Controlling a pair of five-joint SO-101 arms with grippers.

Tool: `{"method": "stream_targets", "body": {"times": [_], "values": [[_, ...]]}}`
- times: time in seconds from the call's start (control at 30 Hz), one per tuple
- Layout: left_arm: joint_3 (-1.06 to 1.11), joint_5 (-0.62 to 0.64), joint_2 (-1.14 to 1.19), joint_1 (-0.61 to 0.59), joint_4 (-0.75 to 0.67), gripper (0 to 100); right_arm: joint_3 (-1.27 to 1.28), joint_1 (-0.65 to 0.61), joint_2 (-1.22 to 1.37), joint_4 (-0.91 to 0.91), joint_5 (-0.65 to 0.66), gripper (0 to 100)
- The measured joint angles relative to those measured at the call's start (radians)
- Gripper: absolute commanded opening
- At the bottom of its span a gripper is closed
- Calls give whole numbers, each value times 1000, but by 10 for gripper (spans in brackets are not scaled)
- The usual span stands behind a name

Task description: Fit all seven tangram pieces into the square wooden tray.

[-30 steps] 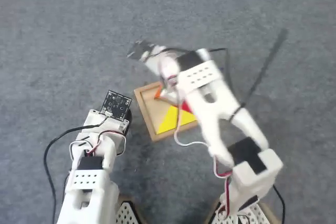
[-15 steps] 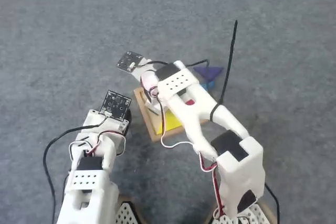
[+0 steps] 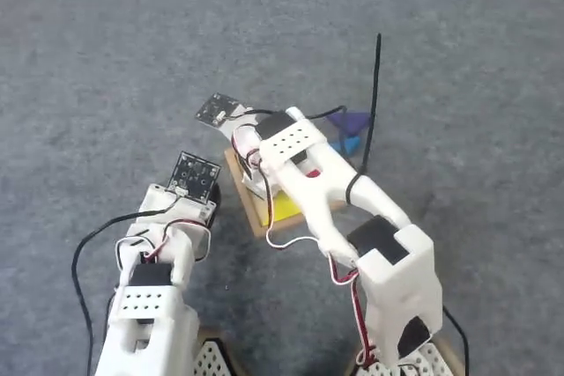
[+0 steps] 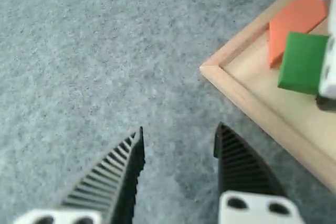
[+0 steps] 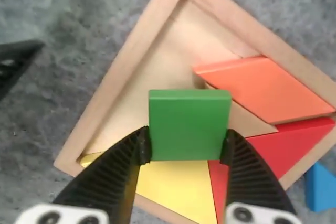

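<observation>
High view: right arm point(image 3: 308, 165) leaned over tray point(image 3: 249, 209). Yellow piece point(image 3: 284, 209) lay inside tray. Purple piece point(image 3: 354, 120) and blue piece point(image 3: 350, 143) lay on carpet point(image 3: 106, 85) just beyond tray. Left arm point(image 3: 163, 261) stood beside tray.

Left wrist view: left gripper point(image 4: 179, 129) spread wide, nothing held, over carpet just outside tray corner.

Right wrist view: right gripper point(image 5: 186, 142) clamped green piece point(image 5: 189, 121) over tray's bare floor. Orange piece point(image 5: 262, 90), red piece point(image 5: 286, 142) and yellow piece lay in tray.
</observation>
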Motion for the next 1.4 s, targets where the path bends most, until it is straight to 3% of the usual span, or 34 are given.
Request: {"method": "stream_targets", "body": {"times": [0.43, 0.9, 1.03, 1.13, 1.27, 1.4], "values": [[0, 0, 0, 2, 0, 203, 0, -44, 2, -5, 2, 283], [0, 0, 0, 2, 0, 203, -26, -37, -58, -5, 5, 281], [0, 0, 0, 2, 0, 203, -12, 23, -169, -11, 5, 231], [0, 0, 0, 2, 0, 203, 54, 95, -278, -68, 5, 186], [0, 0, 0, 2, 0, 203, 242, 178, -457, -224, -23, 0], [0, 0, 0, 2, 0, 203, 539, 192, -565, -480, -60, 39]]}}
